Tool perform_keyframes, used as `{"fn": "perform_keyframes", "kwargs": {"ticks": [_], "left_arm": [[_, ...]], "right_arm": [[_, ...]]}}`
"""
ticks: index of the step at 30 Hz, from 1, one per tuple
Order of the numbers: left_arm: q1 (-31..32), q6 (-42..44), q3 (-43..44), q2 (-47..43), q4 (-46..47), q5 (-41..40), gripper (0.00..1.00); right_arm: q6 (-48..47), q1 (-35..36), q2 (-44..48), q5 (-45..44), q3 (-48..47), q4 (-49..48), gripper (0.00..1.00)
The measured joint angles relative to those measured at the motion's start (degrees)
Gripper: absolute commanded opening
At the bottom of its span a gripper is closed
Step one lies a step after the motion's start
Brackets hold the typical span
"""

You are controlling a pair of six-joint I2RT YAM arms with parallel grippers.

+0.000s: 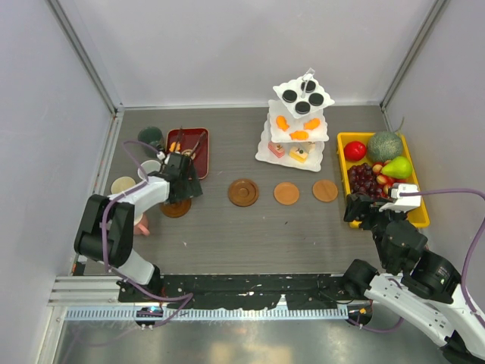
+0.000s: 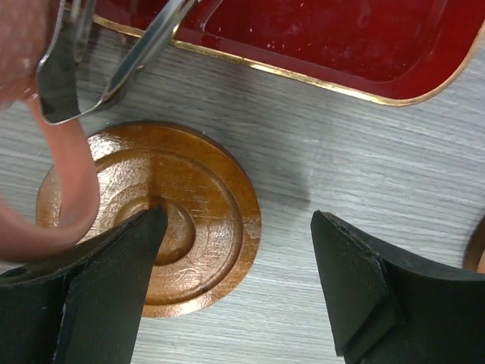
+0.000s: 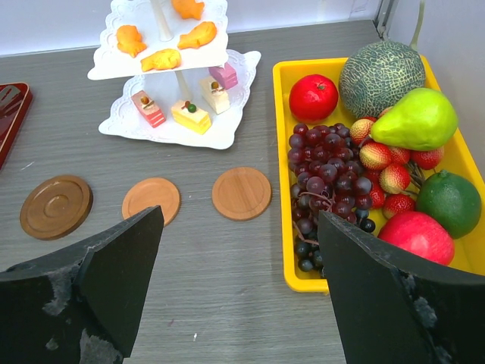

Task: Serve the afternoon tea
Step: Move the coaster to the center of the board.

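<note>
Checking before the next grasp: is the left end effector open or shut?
Open. The left end effector has its fingers wide apart above a coaster, gripping nothing.

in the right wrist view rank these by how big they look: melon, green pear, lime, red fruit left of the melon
1. melon
2. green pear, about as wide but slimmer
3. lime, nearer the camera, which flatters it
4. red fruit
</note>
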State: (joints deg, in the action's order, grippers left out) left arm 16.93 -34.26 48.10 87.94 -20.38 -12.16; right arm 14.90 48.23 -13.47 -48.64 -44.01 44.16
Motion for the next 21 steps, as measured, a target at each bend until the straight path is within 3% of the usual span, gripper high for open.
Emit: {"fn": "perform_keyframes", "kwargs": {"ticks": [6,21], "left_arm": [[0.0,0.2,0.9,2.2,1.6,2.3,0.70],[10.9,-1.9,-0.9,2.3,8.7,7.3,0.61]], "right_arm": [[0.0,0.0,0.0,0.2,0.0,0.0,0.89],[0.0,0.0,0.0,0.3,0.0,0.0,0.89]]}}
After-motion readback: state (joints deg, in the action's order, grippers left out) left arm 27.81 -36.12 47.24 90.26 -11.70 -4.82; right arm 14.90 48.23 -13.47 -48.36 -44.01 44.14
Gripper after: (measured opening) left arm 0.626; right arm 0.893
